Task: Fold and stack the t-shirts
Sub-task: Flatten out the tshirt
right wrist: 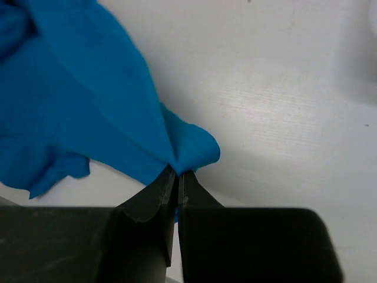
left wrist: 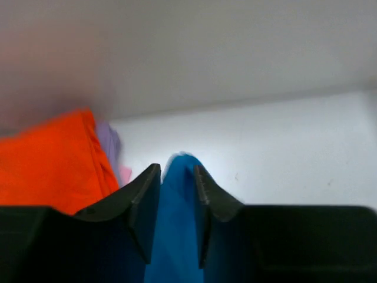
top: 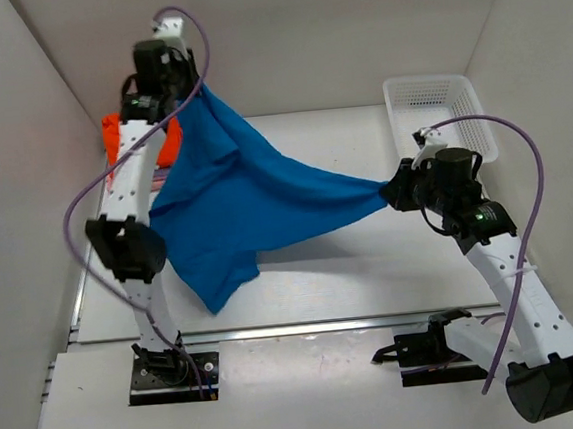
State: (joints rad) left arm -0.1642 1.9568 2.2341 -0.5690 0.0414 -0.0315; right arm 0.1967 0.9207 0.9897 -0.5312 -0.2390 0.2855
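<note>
Matt blue cloth tee, white plastic mesh basket, smooth white table.

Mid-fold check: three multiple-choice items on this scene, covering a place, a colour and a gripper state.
1. Where does the white plastic mesh basket stand? A between the arm bases; B at the near left edge; C at the far right corner of the table.
2. What colour is the folded cloth t-shirt at the far left? A orange; B green; C black.
3. The right gripper is: A open; B shut on the bright blue cloth t-shirt; C shut on the basket.
Answers: C, the top view shows it there; A, it shows orange in two views; B, its fingers pinch a blue edge.
</note>
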